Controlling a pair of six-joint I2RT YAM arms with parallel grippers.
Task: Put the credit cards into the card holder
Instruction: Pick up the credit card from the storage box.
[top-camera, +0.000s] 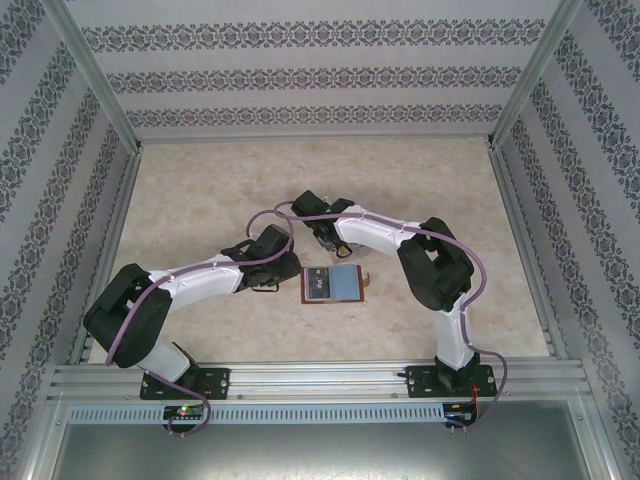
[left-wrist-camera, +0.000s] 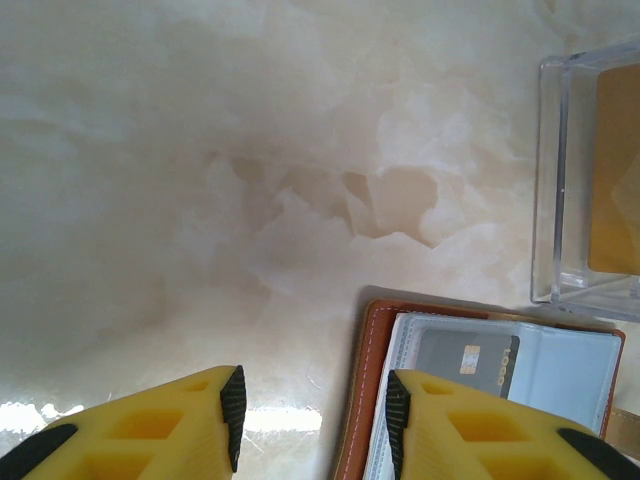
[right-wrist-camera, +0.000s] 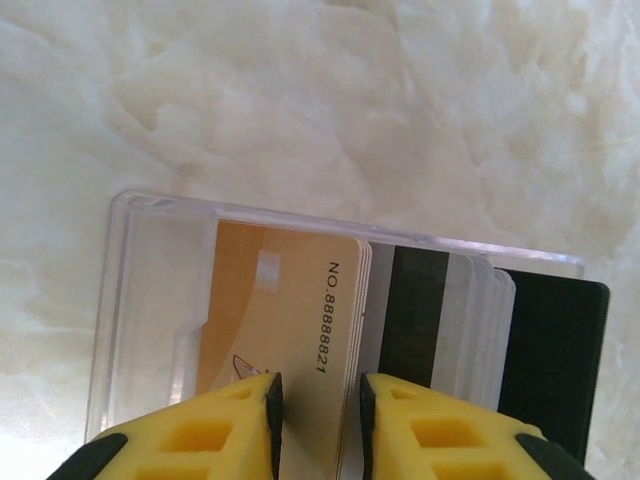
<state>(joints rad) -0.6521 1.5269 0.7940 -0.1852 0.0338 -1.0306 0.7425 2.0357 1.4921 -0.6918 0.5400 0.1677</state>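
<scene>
The card holder lies open on the table, brown leather with pale sleeves. A grey card sits in its clear sleeve. My left gripper is open at the holder's left edge, its right finger over the stitched rim. The credit cards stand fanned in a clear plastic case: gold ones, white-grey ones and a black one. My right gripper straddles the gold stack's edge, jaws narrowly apart, the cards leaning between the pads.
The clear case stands just beyond the holder's far right corner. My right gripper reaches down at it, and my left gripper sits beside the holder. Patterned walls and metal rails close in the marbled tabletop.
</scene>
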